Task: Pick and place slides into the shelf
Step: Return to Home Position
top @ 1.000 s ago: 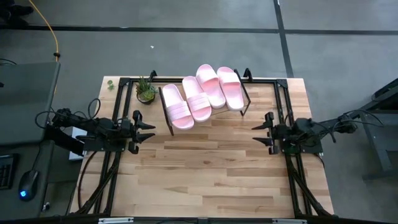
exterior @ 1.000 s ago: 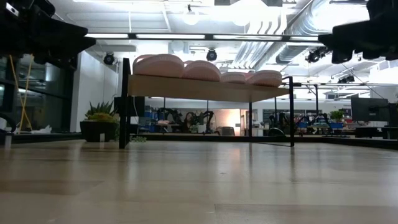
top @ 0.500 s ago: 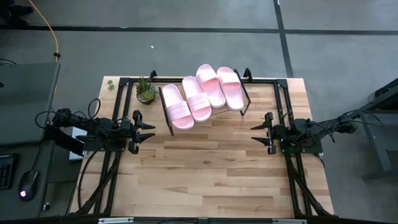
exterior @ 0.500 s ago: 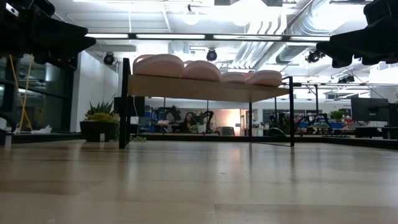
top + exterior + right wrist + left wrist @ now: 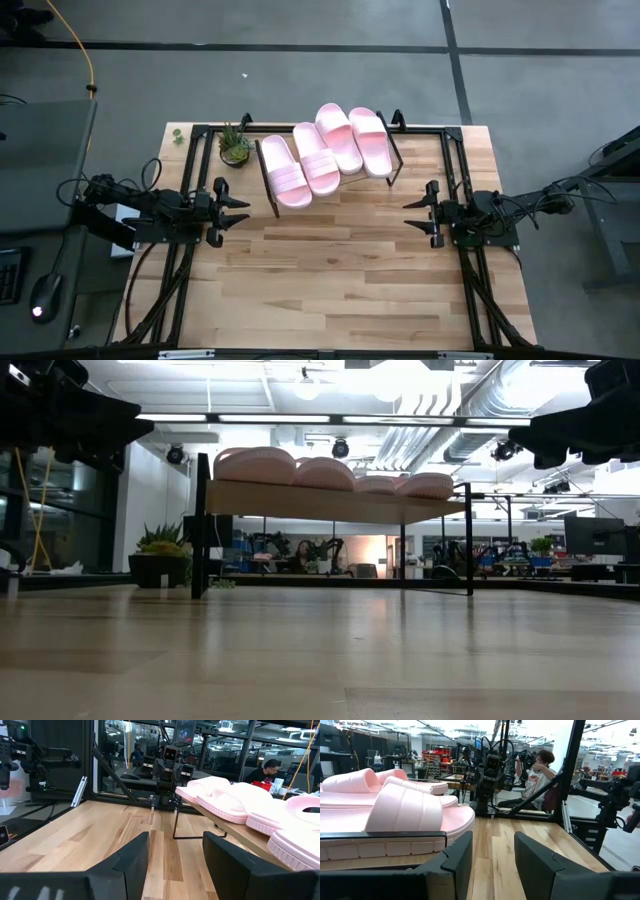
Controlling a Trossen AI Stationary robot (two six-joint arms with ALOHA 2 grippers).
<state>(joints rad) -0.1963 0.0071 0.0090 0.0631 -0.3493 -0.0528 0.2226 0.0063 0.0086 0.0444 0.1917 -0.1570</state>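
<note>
Several pale pink slides lie side by side by their soles on the slanted shelf at the table's far middle; they also show in the low view, in the left wrist view and in the right wrist view. My left gripper is open and empty at the table's left, level, pointing right. My right gripper is open and empty at the table's right, pointing left. Both are apart from the shelf.
A small potted plant stands at the far left beside the shelf. Black frame rails run along the table's far and side edges. Bare wooden tabletop lies between the arms and toward the near edge. People sit beyond the table.
My right gripper has barely moved; in the low view its dark shape sits slightly lower and further left than a second ago. The slides and my left gripper have kept still.
</note>
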